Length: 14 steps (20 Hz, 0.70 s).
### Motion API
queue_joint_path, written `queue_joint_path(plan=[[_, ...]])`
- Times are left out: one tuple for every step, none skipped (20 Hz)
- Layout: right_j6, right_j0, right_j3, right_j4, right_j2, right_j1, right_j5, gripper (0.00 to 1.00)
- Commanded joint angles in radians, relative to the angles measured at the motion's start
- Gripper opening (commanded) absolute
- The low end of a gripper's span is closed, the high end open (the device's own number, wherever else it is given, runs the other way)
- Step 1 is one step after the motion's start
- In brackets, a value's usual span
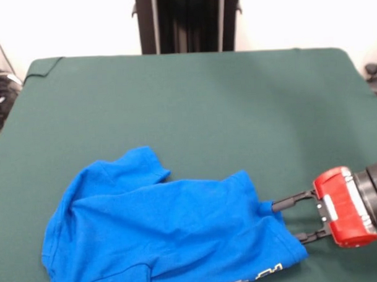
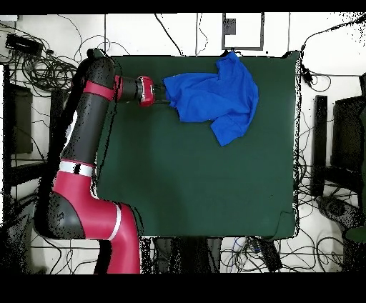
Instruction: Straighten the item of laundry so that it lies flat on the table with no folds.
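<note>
crumpled blue t-shirt (image 1: 173, 231) bunched in folds at the near edge of the green table (image 1: 193, 103), one sleeve poking up, a sliver of print at the bottom hem. gripper (image 1: 285, 221) lying low over the felt, fingers (image 1: 290, 203) spread apart, tips touching the shirt's edge. red and black arm (image 2: 89, 136) reaching along the table's side.

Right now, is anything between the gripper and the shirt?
No. In the front view the gripper already meets the shirt at its right edge; its open fingers straddle that edge.
</note>
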Motion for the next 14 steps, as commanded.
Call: queue_joint_path(plan=[[-0.185, -0.013, -0.118, -0.055, 0.058, 0.073, -0.099, 1.0], [-0.176, -0.015, -0.115, -0.066, 0.048, 0.078, -0.113, 1.0], [-0.172, -0.015, -0.114, -0.075, 0.043, 0.079, -0.118, 1.0], [-0.161, -0.017, -0.11, -0.087, 0.03, 0.082, -0.132, 1.0], [-0.153, -0.017, -0.105, -0.104, 0.018, 0.084, -0.146, 1.0], [-0.146, -0.018, -0.1, -0.121, 0.006, 0.086, -0.159, 1.0], [-0.141, -0.018, -0.097, -0.132, 0.006, 0.088, -0.169, 1.0], [-0.134, -0.019, -0.092, -0.153, -0.004, 0.09, -0.187, 1.0], [-0.129, -0.019, -0.088, -0.167, -0.005, 0.091, -0.199, 1.0], [-0.12, -0.021, -0.083, -0.188, -0.014, 0.095, -0.219, 1.0], [-0.114, -0.023, -0.081, -0.201, -0.014, 0.097, -0.23, 1.0], [-0.101, -0.026, -0.076, -0.22, -0.036, 0.099, -0.249, 1.0], [-0.094, -0.029, -0.075, -0.23, -0.041, 0.1, -0.258, 1.0], [-0.083, -0.034, -0.073, -0.242, -0.059, 0.102, -0.268, 1.0]])
